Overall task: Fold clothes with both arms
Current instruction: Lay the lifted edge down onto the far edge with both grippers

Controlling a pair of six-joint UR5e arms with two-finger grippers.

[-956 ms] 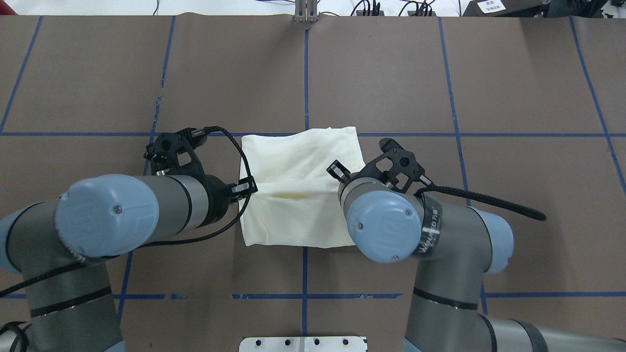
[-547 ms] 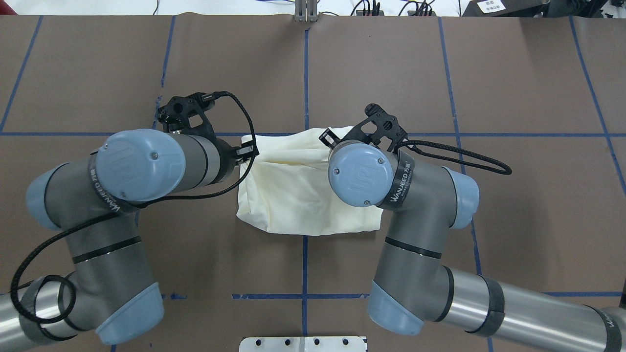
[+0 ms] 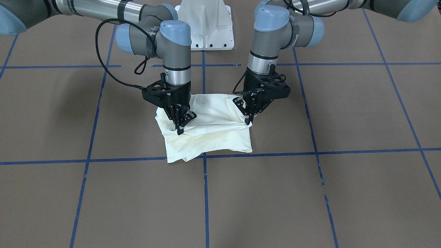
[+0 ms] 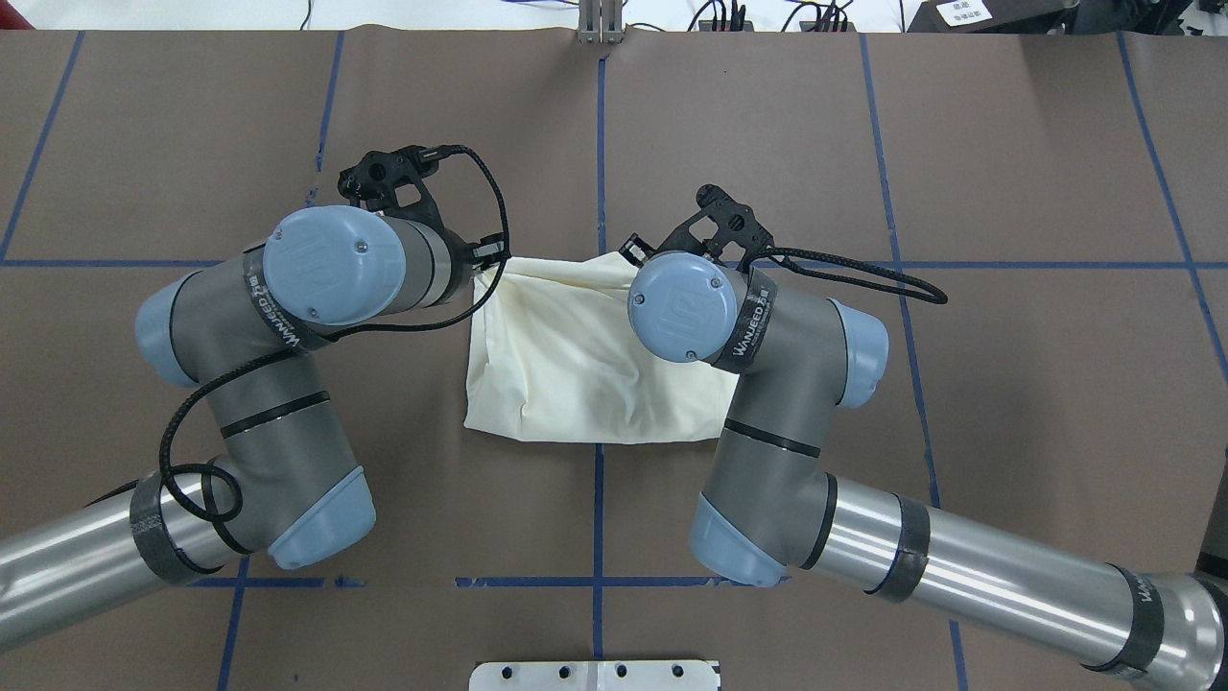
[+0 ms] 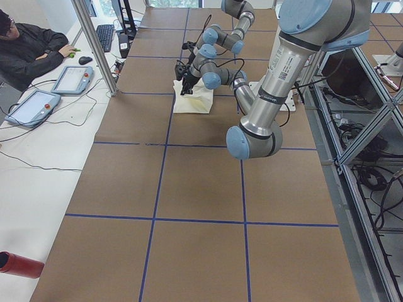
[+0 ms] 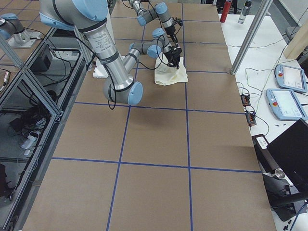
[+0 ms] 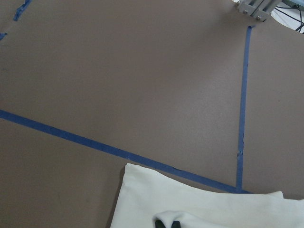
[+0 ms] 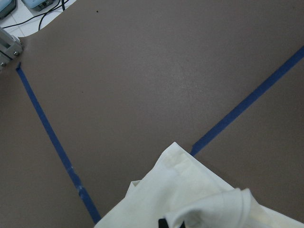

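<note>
The clothes are one cream-white shirt [image 3: 210, 139] [image 4: 595, 374], folded into a small rectangle on the brown table, plain side up. My right gripper [image 3: 179, 128] is shut on the upper layer at the bundle's right side. My left gripper [image 3: 248, 120] is shut on the same layer at its left side. Both hold that layer just above the shirt's far edge. From overhead the wrists hide both grippers. The left wrist view shows the shirt [image 7: 199, 209] and dark fingertips [image 7: 160, 223] at the bottom edge. The right wrist view shows the shirt's corner [image 8: 190, 190].
Blue tape lines [image 4: 600, 144] divide the brown table into squares. The white pedestal base [image 3: 206, 24] stands behind the arms. A person [image 5: 31, 47] sits at a side desk with teach pendants [image 5: 72, 78]. A red cylinder [image 5: 19, 264] lies off the table's near corner.
Both arms have swung forward, away from the base, carrying the gripped fold across the shirt to its far edge. The shirt's near edge has pulled in a little.
</note>
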